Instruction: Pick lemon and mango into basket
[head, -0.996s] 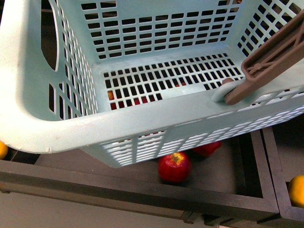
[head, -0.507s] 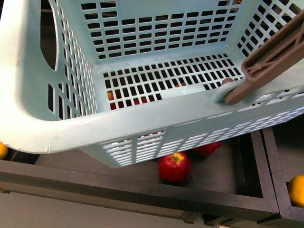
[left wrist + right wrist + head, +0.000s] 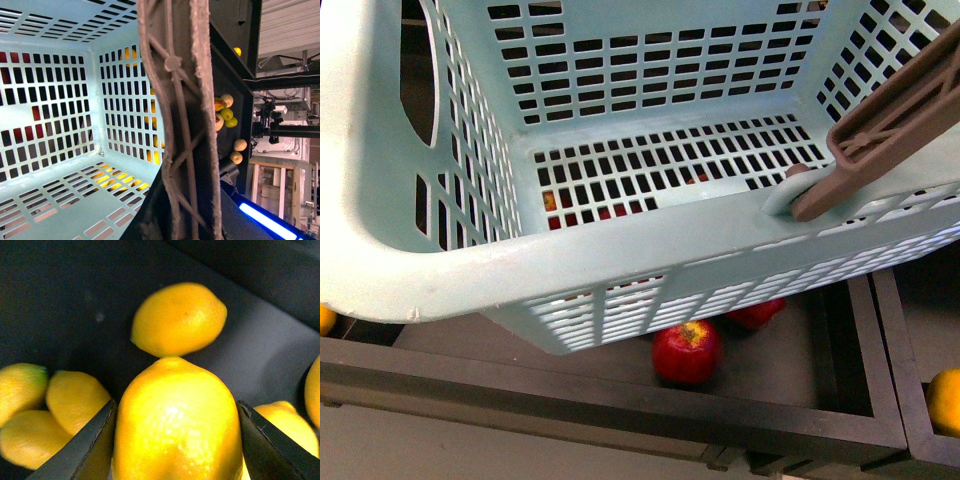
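**Lemon** [image 3: 175,420]: yellow, pebbled skin. It sits between the two dark fingers [image 3: 85,450] of the right claw [image 3: 176,407]. Both fingers press against its sides, so we record this claw as closed on the fruit.

**Other lemons:** one lies just beyond the held lemon [image 3: 179,319]. Three are bunched to one side [image 3: 75,400], and another is partly hidden behind the far finger [image 3: 282,425]. All rest on a dark bin floor [image 3: 75,300].

**Basket** [image 3: 620,260]: light teal with slotted walls and floor, tilted and filling the front view. Its brown-grey handle [image 3: 880,130] is raised at the robot's left.

**Left claw** [image 3: 192,225]: we see only dark shapes beside the handle, which runs close across the left wrist view. We cannot tell whether this claw is open or closed.

**Beneath the basket:**
- A dark wooden crate [image 3: 620,400] with dividers.
- A red apple [image 3: 687,350], with a second apple [image 3: 757,313] just behind it.
- An orange fruit [image 3: 945,400] in the neighbouring compartment.
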You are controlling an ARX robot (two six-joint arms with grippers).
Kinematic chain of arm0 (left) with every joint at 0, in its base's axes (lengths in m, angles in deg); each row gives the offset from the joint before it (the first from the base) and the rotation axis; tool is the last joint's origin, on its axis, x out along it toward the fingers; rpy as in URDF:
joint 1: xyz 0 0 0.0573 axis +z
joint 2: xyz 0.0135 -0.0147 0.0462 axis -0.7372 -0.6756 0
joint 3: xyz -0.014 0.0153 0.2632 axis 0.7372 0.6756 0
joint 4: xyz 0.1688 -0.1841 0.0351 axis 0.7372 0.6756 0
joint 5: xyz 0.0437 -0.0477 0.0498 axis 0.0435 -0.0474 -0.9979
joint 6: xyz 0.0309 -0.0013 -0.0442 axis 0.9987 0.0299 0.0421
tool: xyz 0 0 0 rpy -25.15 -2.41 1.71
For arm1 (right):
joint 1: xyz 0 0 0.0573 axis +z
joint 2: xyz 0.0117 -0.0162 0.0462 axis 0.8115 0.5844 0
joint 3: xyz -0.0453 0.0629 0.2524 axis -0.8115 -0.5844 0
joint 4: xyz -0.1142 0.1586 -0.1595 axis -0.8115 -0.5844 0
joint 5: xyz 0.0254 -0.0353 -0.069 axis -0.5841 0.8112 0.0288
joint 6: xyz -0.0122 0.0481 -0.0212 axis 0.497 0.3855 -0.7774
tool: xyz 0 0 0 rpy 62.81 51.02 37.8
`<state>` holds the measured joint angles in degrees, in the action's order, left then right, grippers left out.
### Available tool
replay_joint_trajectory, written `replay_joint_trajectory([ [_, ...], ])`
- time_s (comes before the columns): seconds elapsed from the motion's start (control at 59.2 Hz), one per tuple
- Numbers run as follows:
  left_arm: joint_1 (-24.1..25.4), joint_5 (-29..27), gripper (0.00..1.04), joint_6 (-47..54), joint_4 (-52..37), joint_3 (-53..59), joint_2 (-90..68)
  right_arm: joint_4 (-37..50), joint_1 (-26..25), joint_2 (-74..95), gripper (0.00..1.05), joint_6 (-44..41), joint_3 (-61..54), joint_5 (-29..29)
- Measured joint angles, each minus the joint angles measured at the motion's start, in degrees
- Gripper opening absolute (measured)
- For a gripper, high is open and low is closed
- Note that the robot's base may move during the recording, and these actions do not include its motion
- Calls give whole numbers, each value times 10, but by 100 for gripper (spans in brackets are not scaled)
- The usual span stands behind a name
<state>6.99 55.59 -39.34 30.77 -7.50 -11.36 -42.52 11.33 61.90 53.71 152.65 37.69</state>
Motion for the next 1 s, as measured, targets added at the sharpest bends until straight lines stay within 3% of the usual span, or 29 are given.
replay_joint_trajectory([
  [0.22, 0, 0, 6, 0, 0, 0, 0, 38, -5, -172, 60, -65, -121, -89],
  [0.321, 0, 0, 6, 0, 0, 0, 0, 30, 12, -300, 60, -81, -197, -152],
  [0.49, 0, 0, 6, 0, 0, 0, 0, 9, 53, -453, 60, -69, -243, -189],
  [0.726, 0, 0, 6, 0, 0, 0, 0, -14, 176, -618, 60, -7, -267, -167],
  [0.996, 0, 0, 6, 0, 0, 0, 0, -28, 367, -654, 60, 6, -295, -96],
])
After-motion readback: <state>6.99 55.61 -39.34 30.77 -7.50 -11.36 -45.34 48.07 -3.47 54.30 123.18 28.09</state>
